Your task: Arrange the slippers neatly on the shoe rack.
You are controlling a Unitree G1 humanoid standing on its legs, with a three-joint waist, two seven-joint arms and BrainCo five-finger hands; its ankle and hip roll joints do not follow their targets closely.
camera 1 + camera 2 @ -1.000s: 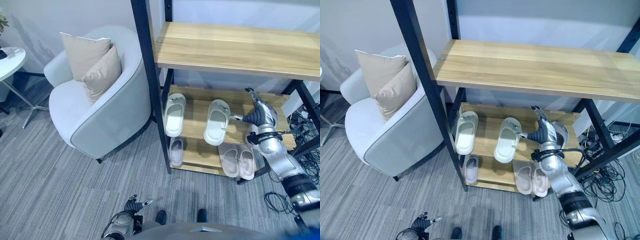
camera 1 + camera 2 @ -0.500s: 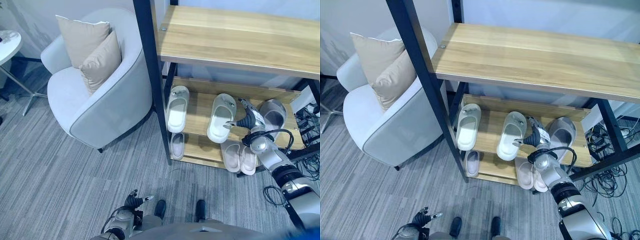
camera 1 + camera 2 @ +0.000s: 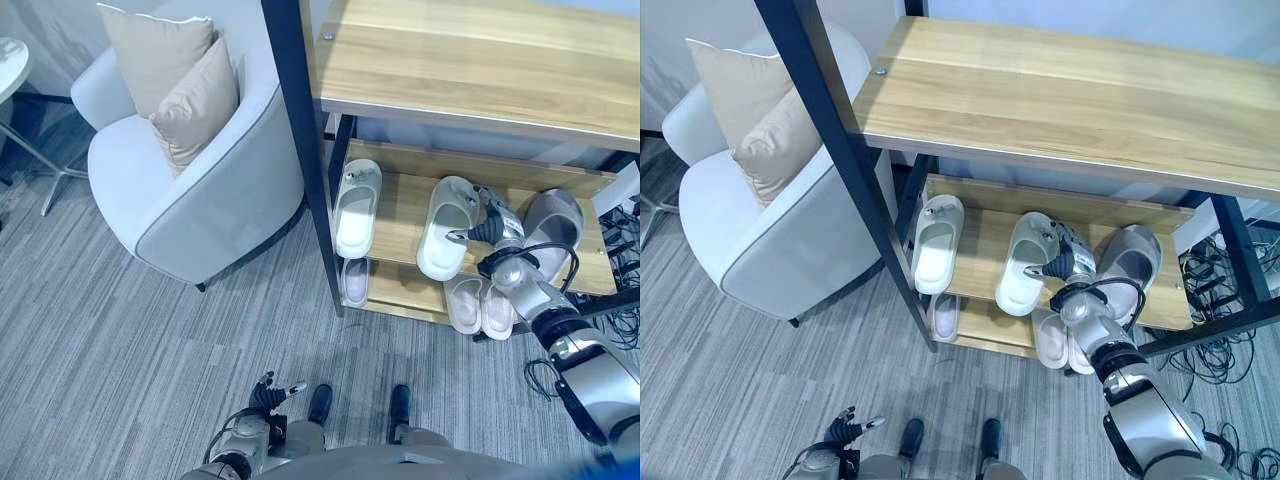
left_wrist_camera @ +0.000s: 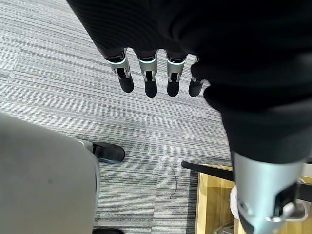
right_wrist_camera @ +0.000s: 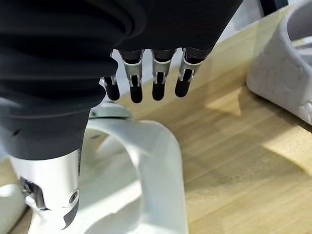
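The left robot hand hung low over the carpet, well in front of the shoe rack, its fingers straight and relaxed, holding nothing. On the rack's bottom shelf, a single pale slipper lay beside the black front post, and a pale pair lay side by side toward the right end. On the middle shelf, one white slipper lay next to the post. A second white slipper lay further right, with the right robot hand just beside its right edge. That hand's fingers were extended, gripping nothing, above the slipper's strap. A grey slipper lay just right of the hand. Left of the rack stood a grey armchair with two beige cushions.
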